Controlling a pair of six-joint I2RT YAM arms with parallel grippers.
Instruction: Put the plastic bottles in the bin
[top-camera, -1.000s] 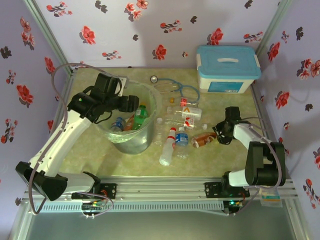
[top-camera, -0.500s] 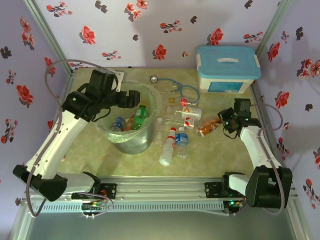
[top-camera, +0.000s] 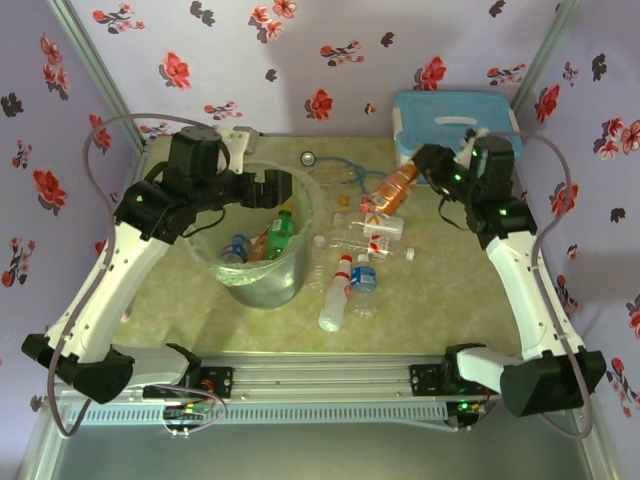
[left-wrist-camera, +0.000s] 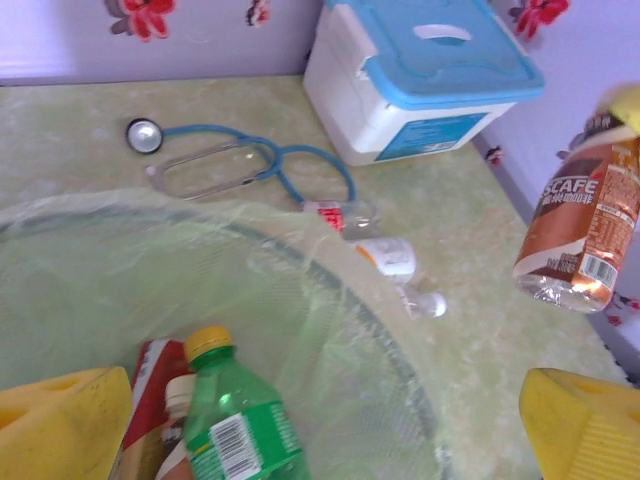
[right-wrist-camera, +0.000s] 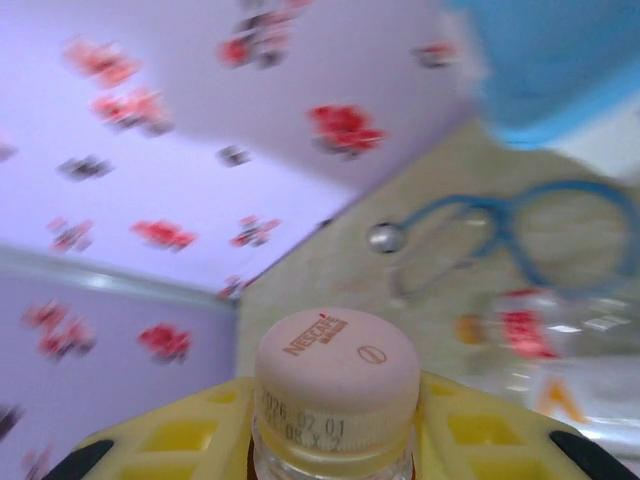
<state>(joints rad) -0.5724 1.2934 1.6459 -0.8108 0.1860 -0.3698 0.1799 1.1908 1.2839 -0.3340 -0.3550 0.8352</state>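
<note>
Holding the brown bottle (top-camera: 397, 187) by its neck, the right pincer (top-camera: 420, 170) is shut tight on it, high over the desk (top-camera: 450, 300) and near the white box (top-camera: 455, 125). I think it grips up by the cap so the bottle tips down and can slide straight into the bin (top-camera: 268, 285). The bin is well apart from it, over on the left side. The left pincer (top-camera: 262, 190) hangs over the bin's rim, spread wide open, with nothing in it. A green bottle (top-camera: 281, 232) and a few others lie inside the bin. More bottles (top-camera: 345, 290) wait on the desk just beside the bin, near a blue stethoscope (top-camera: 352, 172).

Some things are hard to see. The bag makes the ones deep in the bin look cloudy, so I cannot count them. From the right wrist the picture is blurry, and the brown bottle's body is cut off below the cap (right-wrist-camera: 335, 375). The right arm covers part of the box.
</note>
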